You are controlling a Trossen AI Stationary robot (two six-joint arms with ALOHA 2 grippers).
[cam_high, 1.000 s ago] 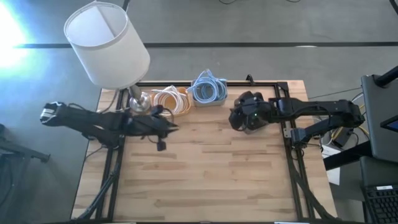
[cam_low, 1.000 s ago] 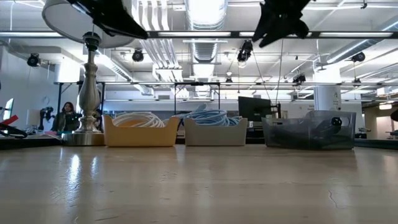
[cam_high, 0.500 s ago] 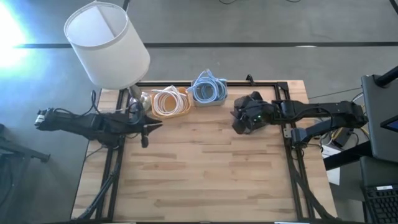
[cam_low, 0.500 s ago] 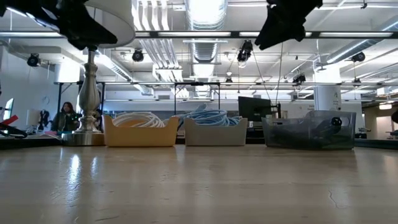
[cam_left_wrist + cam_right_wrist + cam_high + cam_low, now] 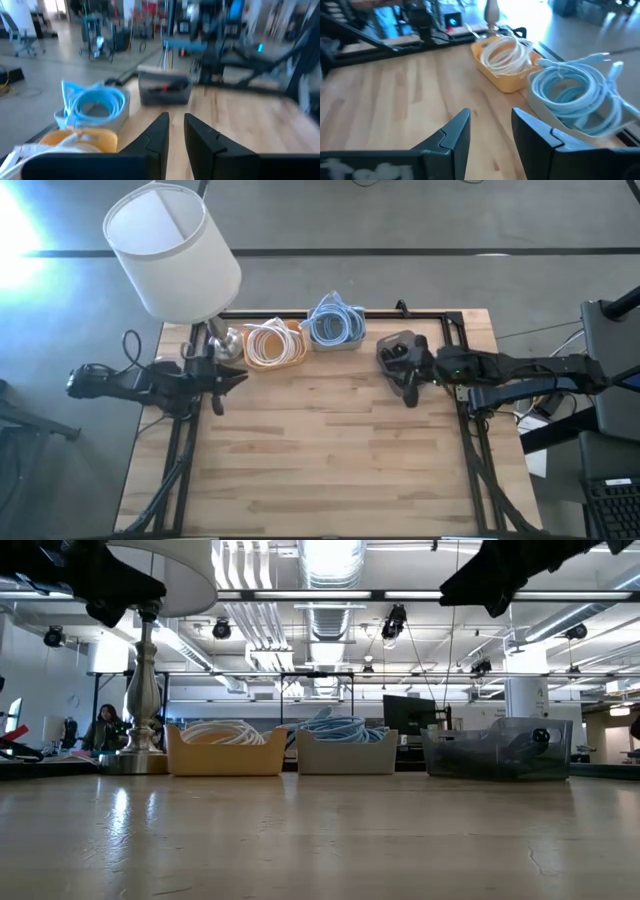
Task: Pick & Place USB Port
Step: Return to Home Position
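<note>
Both arms drawn back toward table sides vs. prior frames, left gripper held by lamp, fingers barely parted, nothing gripped, right gripper over black bin at rear right, fingers apart, empty, black cables seen inside bin.

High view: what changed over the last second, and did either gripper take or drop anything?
Both arms drew back toward their own sides of the table. The left gripper retreated left, away from the yellow bin. The right gripper drew right but is still over the black bin, partly uncovering it. Both are open and empty; nothing was visibly taken or dropped. The bins, cables and lamp stayed put.
</note>
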